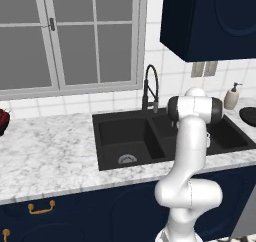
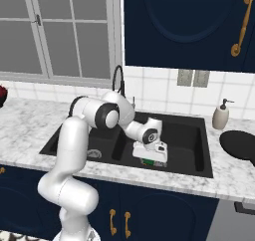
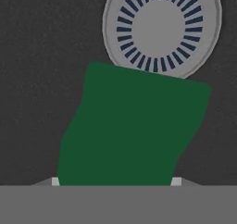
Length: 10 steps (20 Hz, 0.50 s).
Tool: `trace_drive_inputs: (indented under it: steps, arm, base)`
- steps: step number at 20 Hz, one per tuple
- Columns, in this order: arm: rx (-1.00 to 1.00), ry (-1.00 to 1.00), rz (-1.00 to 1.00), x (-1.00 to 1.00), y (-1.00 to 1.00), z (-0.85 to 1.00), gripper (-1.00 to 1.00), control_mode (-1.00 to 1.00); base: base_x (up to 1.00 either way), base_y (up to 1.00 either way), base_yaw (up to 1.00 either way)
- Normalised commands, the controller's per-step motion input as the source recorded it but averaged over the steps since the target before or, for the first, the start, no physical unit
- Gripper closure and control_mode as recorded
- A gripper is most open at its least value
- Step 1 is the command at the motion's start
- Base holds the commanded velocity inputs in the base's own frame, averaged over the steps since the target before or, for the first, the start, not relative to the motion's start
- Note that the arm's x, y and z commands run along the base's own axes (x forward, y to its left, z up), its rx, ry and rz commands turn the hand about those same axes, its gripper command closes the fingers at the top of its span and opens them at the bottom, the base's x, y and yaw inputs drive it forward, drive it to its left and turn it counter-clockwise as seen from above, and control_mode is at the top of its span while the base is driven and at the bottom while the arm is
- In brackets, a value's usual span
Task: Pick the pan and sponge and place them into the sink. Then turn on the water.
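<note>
Arm bent forward over the sink [image 2: 199, 171], wrist pointing down into the right-hand basin. Gripper [image 2: 148, 161] low at that basin's front edge, clenched on the sponge [image 2: 147, 162], a sliver of green showing beneath the hand. Seen from the hand camera: sponge [image 3: 132, 128] green face up, tilted, held between the 2 fingers, its far edge overlapping the round silver drain [image 3: 162, 28] on the black basin floor (touching the floor or just above it, cannot tell). Pan [image 2: 240, 145] on the marble counter [image 2: 30, 120] right of the sink, well apart from the gripper, near the soap dispenser [image 2: 220, 114]. Faucet [image 1: 151, 88] arched behind the divider of the 2 basins. Dark red object [image 1: 3, 120] at far left on the counter.
</note>
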Motion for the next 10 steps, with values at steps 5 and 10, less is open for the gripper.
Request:
trace_drive_inputs:
  steps: [5,10]
  arm:
    - [0.0,0.0,0.0,0.01,0.08,0.0,-1.0,-1.0]
    - [0.0,0.0,0.0,0.0,0.0,0.25,-1.0,-1.0]
  base:
    - [0.0,0.0,0.0]
    - [0.0,0.0,0.0]
